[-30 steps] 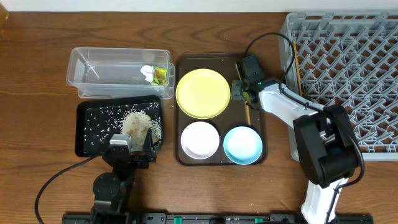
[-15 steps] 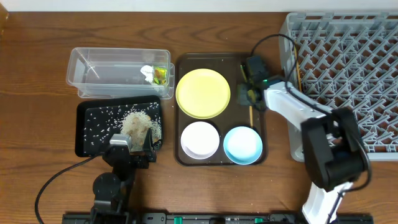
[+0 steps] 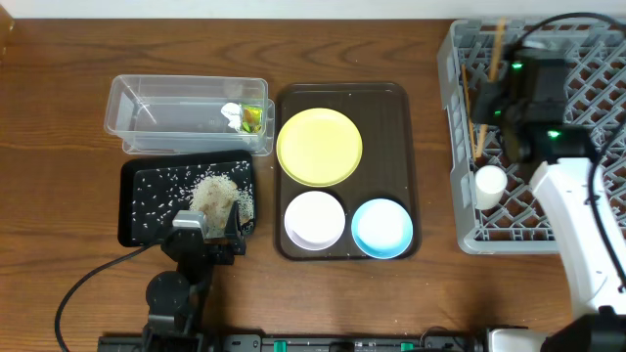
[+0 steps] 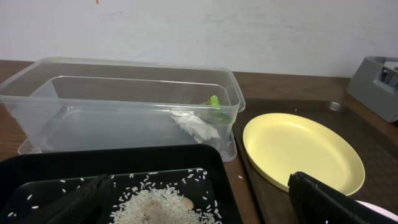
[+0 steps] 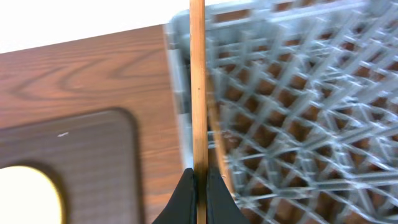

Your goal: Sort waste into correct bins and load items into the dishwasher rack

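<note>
My right gripper is shut on a wooden chopstick over the left part of the grey dishwasher rack. In the right wrist view the chopstick runs up from the closed fingers; a second chopstick seems to lie in the rack. My left gripper is open and empty above the rice in the black tray. The wrapper and white scrap lie in the clear tub. The yellow plate, white bowl and blue bowl sit on the tray.
The dark brown serving tray lies between the bins and the rack, its right strip bare. In the left wrist view the tub, the rice and the plate show ahead of the open fingers.
My right gripper has lifted the chopstick off the brown tray's right side and carried it right and up over the rack's left part. The left arm has not moved.
</note>
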Tool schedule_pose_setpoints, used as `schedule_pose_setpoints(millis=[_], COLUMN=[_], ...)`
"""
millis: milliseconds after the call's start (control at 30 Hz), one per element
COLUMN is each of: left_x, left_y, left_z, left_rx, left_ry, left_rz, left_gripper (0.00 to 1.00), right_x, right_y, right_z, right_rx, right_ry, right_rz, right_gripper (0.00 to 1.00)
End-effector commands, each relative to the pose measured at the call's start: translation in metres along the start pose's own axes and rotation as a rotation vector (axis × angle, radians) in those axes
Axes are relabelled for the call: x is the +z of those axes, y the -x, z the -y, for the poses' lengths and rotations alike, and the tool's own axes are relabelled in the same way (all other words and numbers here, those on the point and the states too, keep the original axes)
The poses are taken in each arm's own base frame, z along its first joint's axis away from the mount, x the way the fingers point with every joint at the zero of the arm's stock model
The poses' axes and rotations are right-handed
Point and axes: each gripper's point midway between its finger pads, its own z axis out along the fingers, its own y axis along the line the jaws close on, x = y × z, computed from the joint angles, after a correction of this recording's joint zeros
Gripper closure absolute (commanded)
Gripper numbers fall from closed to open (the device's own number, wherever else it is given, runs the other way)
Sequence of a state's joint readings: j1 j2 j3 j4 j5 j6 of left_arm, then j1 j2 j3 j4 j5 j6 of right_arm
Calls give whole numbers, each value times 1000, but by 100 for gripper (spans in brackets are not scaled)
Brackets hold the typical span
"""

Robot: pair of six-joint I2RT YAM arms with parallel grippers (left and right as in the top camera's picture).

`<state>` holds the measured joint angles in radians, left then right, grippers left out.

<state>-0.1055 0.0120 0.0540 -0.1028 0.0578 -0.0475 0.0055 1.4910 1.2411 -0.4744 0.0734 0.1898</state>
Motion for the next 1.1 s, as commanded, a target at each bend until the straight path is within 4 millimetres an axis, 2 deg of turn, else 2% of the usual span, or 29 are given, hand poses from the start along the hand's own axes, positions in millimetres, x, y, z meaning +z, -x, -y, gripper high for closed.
schedule_pose_setpoints(millis=[0,133,233,267,333,367,433,500,600,700,733,833,900,933,1000,1067], left_x=[2,2,2,2,2,2,2,2,2,2,2,2,2,2,2,2], left_y=[-13,-14,-14,-14,-14,-14,-14,-14,-14,-14,-14,-14,-14,-14,-14,-14], left_z=[-1,-1,-1,-1,-1,-1,-1,-1,-1,-1,-1,-1,-1,-1,-1,-1], left_rx=[12,12,12,12,12,12,12,12,12,12,12,12,12,12,12,12], left_ry=[-1,-1,-1,-1,-1,-1,-1,-1,-1,-1,-1,-1,-1,-1,-1,-1], left_rz=[-27,-28,-28,-28,-28,-28,-28,-28,-28,-28,-28,-28,-28,-28,-28,-28], left_gripper=[9,9,9,9,9,9,9,9,9,9,9,9,9,9,9,9], right_x=[25,57,70,72,72,71,61,45,7,-33,-42,-50,-51,-51,-50,-47], right_y=[-12,-21,-31,-33,-33,-31,-21,-11,-3,-8,-12,-30,-46,-55,-73,-91], right_z=[19,14,10,9,7,7,5,-2,-32,-72,-82,-84,-90,-95,-109,-122], right_rx=[-27,-99,-105,-107,-112,-113,-109,-81,-73,-86,-101,-126,-105,-90,-99,-119], right_ry=[-27,4,11,13,11,6,7,33,169,346,373,312,310,312,350,389], right_rz=[-53,-75,-101,-106,-104,-97,-68,-36,-11,-25,-35,-85,-146,-183,-251,-318], right_gripper=[99,99,99,96,65,55,46,43,43,45,45,43,53,54,46,44])
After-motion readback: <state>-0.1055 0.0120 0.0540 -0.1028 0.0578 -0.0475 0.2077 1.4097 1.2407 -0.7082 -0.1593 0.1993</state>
